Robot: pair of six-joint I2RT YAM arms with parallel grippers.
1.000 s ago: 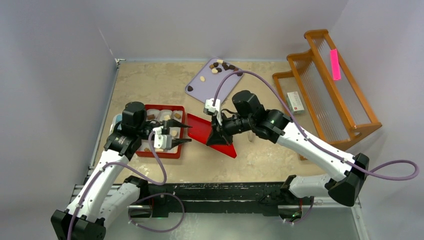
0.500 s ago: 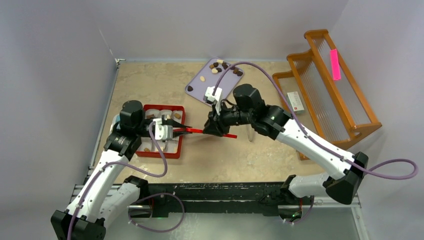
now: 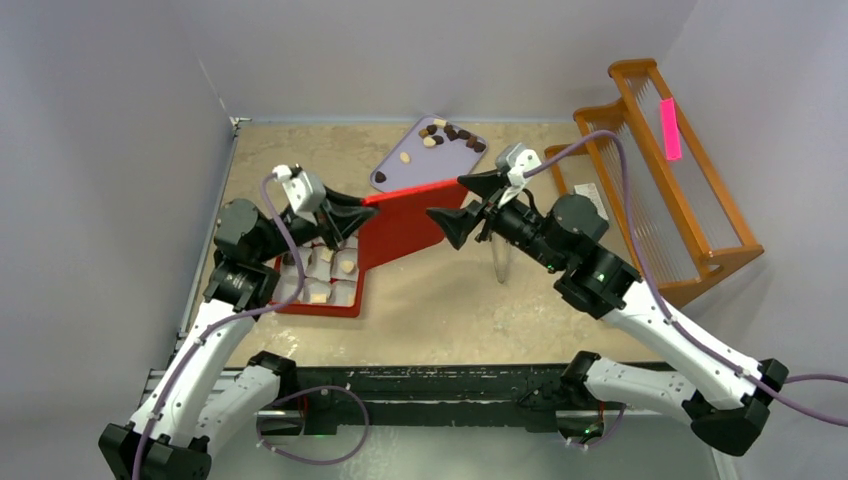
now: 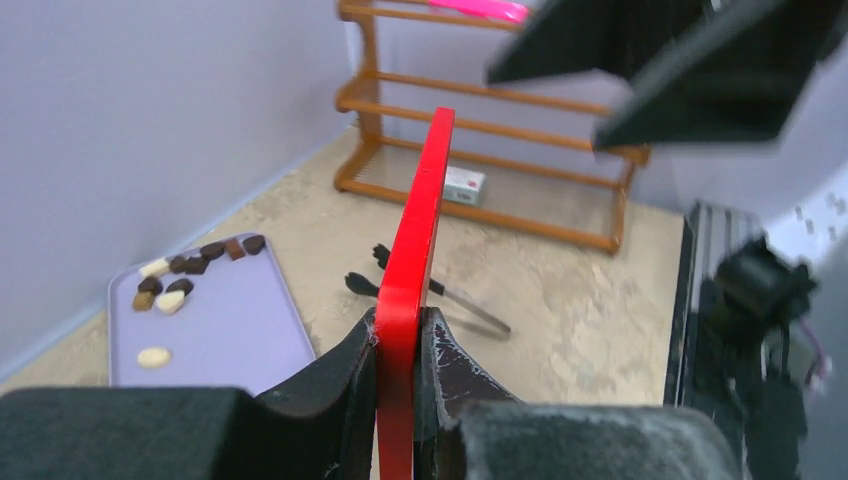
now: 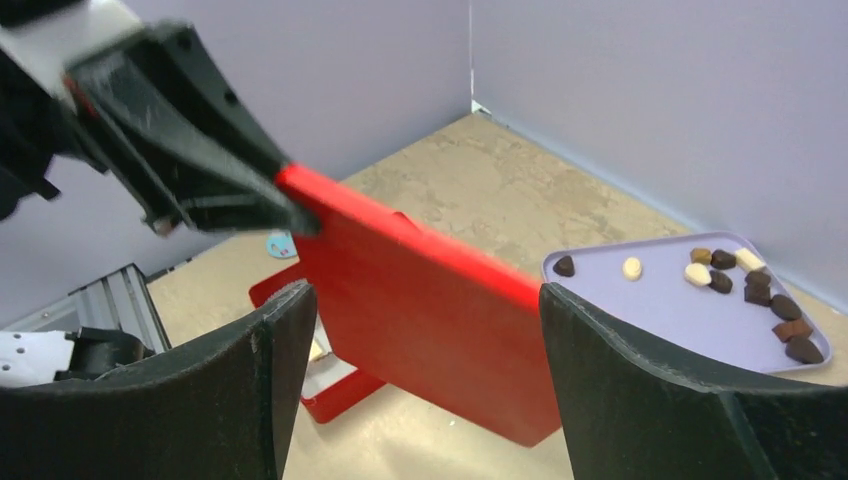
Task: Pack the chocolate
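Our left claw is clamped tight on 1 edge of the red lid; our right claw gapes wide, holding nothing. Chocolate lies on the purple tray and in the red box. With that thin pinch, we risk the lid pivoting, slipping and knocking packed pieces loose.

The red lid looks like smooth plastic, the rack glossy varnished wood, the tabletop mottled and matt.
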